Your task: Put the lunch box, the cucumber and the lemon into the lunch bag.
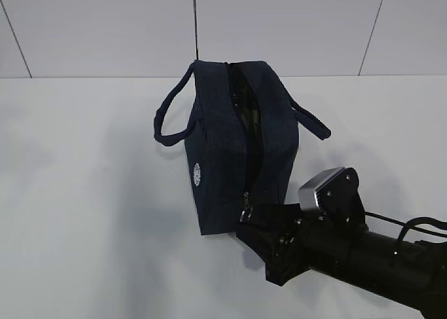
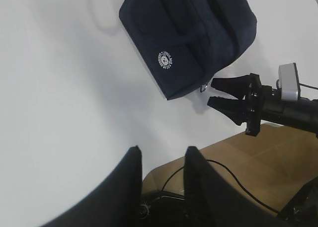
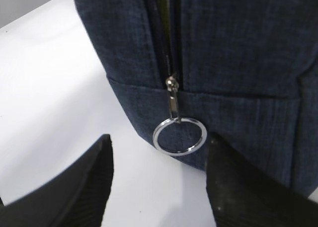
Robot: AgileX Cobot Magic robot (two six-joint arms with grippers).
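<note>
Navy fabric, soft and sure to slump, the lunch bag (image 1: 230, 144) stands mid-desk (image 1: 91, 214) while the right pincer (image 3: 159, 187) hovers released beside its slick little ring pull (image 3: 179, 135), the likeliest hold, left pincer (image 2: 162, 160) released, idle.

White table (image 1: 84, 214); pale panelled wall (image 1: 105, 26) behind.

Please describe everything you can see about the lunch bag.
The lunch bag is a box-shaped bag of dark navy woven fabric standing upright on the white table. Two loop handles hang out to its sides, and a small round white logo marks one side. The top zipper gapes open; its slider sits at the near end, with a metal ring pull hanging free. The open right claw is close to the ring, not gripping it.
</note>
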